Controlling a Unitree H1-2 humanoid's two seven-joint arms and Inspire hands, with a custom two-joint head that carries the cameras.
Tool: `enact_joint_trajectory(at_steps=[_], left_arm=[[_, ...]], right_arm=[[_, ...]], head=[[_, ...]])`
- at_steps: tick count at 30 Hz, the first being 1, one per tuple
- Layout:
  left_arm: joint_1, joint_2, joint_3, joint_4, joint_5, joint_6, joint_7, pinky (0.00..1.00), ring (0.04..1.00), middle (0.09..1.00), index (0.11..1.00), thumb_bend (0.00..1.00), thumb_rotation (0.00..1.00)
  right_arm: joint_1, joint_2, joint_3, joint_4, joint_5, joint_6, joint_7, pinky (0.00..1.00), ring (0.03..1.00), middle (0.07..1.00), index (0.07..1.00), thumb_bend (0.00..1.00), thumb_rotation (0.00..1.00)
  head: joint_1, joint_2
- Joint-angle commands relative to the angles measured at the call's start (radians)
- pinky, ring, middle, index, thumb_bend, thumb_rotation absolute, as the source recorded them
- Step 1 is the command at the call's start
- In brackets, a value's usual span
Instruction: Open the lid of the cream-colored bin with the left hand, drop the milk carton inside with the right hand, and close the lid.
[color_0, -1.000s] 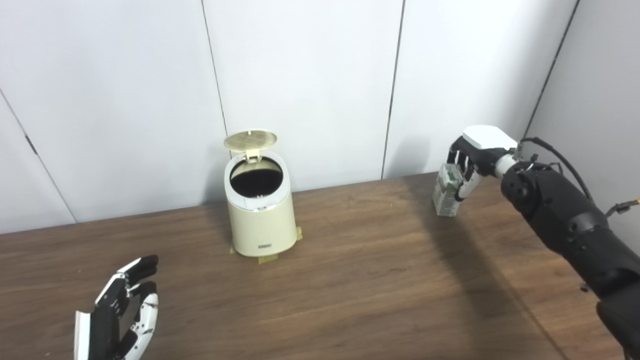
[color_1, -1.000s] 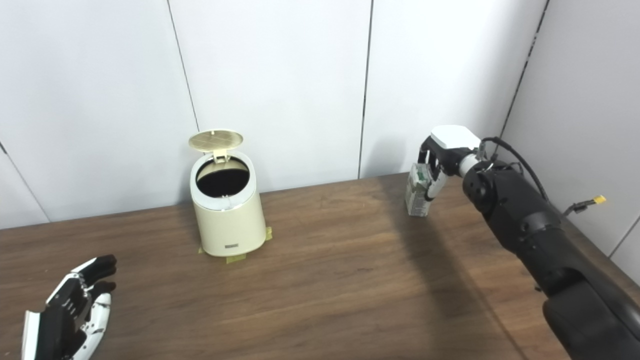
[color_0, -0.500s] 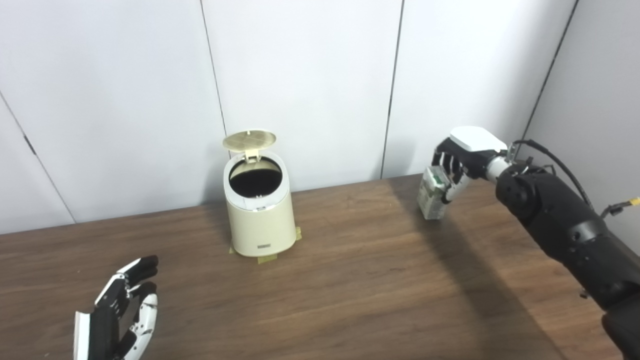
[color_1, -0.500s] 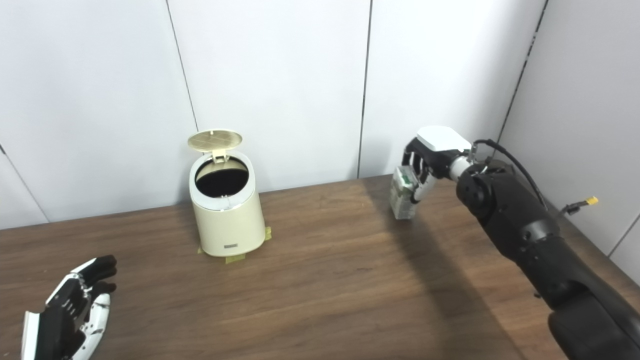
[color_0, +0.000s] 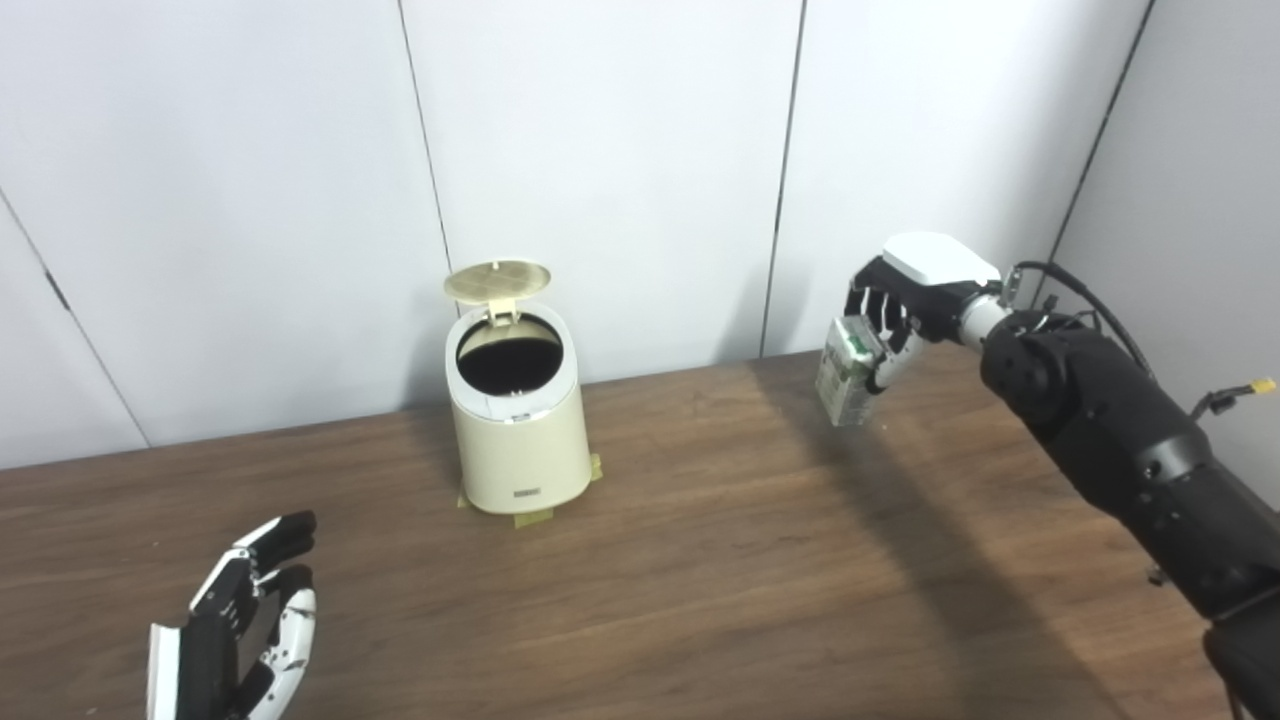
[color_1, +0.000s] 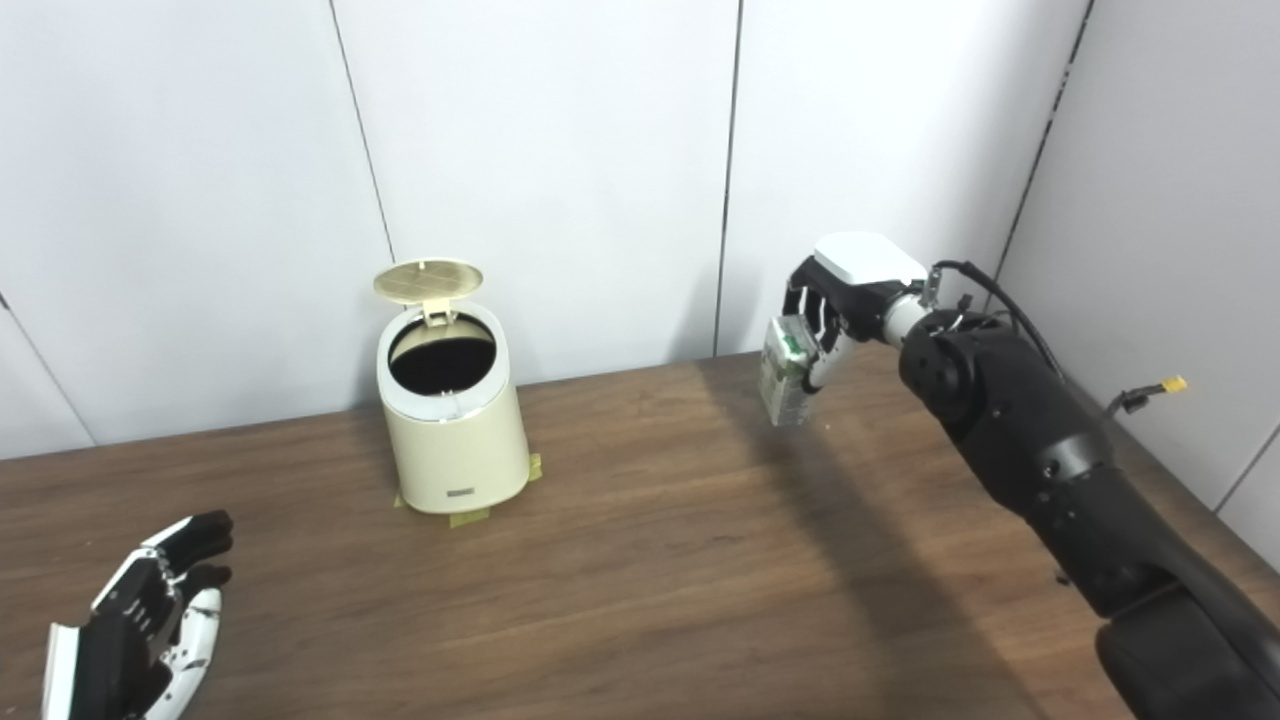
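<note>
My right hand (color_0: 905, 300) has lifted the milk carton (color_0: 845, 372) off the table (color_0: 700, 560) and carried it a bit closer to the cream-colored bin (color_0: 515, 430), so I think the carry to the bin is under way, with the drop and the closing yet to do. The carton hangs in the air well to the right of the bin, a little tilted, with my fingers wrapped tight around it and my arm stretched out. The bin's lid (color_0: 498, 280) stands open at the back, and my left hand (color_0: 235, 640) waits low and to the left of the bin, fingers apart, holding nothing.
</note>
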Motion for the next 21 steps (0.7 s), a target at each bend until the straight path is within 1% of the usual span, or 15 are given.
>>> enact_joint_trajectory(at_steps=[1,2,4,6,9,12,15,17,19,21], left_arm=[[0.013,0.032,0.01,0.024,0.032,-0.015,0.001,0.66,0.746,0.758,0.736,0.13,0.42],[0.012,0.032,0.01,0.024,0.03,-0.013,-0.001,0.66,0.747,0.76,0.737,0.12,0.42],[0.013,0.032,0.01,0.022,0.032,-0.007,-0.002,0.67,0.752,0.765,0.741,0.13,0.47],[0.011,0.032,0.009,0.024,0.035,-0.01,0.0,0.66,0.75,0.762,0.74,0.12,0.48],[0.008,0.033,0.008,0.031,0.038,-0.018,0.002,0.66,0.749,0.762,0.739,0.12,0.46],[0.005,0.029,0.006,0.033,0.039,-0.01,0.002,0.66,0.749,0.763,0.74,0.12,0.44],[0.001,0.026,0.002,0.038,0.043,-0.009,0.004,0.66,0.75,0.762,0.741,0.12,0.44],[-0.004,0.025,0.0,0.045,0.057,-0.017,0.012,0.65,0.749,0.761,0.738,0.12,0.43],[-0.01,0.024,-0.001,0.058,0.061,-0.029,0.017,0.65,0.746,0.759,0.733,0.12,0.42],[-0.014,0.023,-0.002,0.066,0.057,-0.028,0.018,0.65,0.748,0.761,0.734,0.13,0.41]], right_arm=[[-0.054,-0.016,-0.031,-0.043,0.003,0.001,-0.015,0.43,0.496,0.498,0.478,0.53,0.0],[-0.053,-0.015,-0.031,-0.05,0.004,0.001,-0.012,0.43,0.495,0.499,0.478,0.53,0.0],[-0.052,-0.01,-0.034,-0.062,0.011,-0.004,-0.01,0.43,0.491,0.501,0.474,0.53,0.0],[-0.053,-0.007,-0.035,-0.068,0.015,-0.008,-0.008,0.42,0.487,0.502,0.472,0.53,0.0],[-0.056,0.002,-0.038,-0.094,0.021,-0.005,0.009,0.41,0.499,0.506,0.469,0.53,0.0],[-0.069,0.015,-0.041,-0.111,0.035,-0.008,0.034,0.41,0.493,0.498,0.477,0.52,0.0],[-0.085,0.029,-0.034,-0.131,0.032,-0.021,0.047,0.4,0.477,0.487,0.488,0.52,0.0],[-0.095,0.041,-0.03,-0.138,0.029,-0.025,0.054,0.38,0.428,0.498,0.508,0.52,0.0],[-0.103,0.051,-0.026,-0.143,0.027,-0.035,0.053,0.38,0.42,0.498,0.513,0.52,0.0],[-0.112,0.063,-0.022,-0.15,0.029,-0.044,0.053,0.38,0.423,0.5,0.508,0.52,0.0]], head=[[0.0,0.001],[0.0,0.001],[0.0,0.001],[0.001,0.0],[0.002,-0.001],[0.004,-0.003],[0.006,-0.006],[0.009,-0.009],[0.01,-0.01],[0.013,-0.012]])
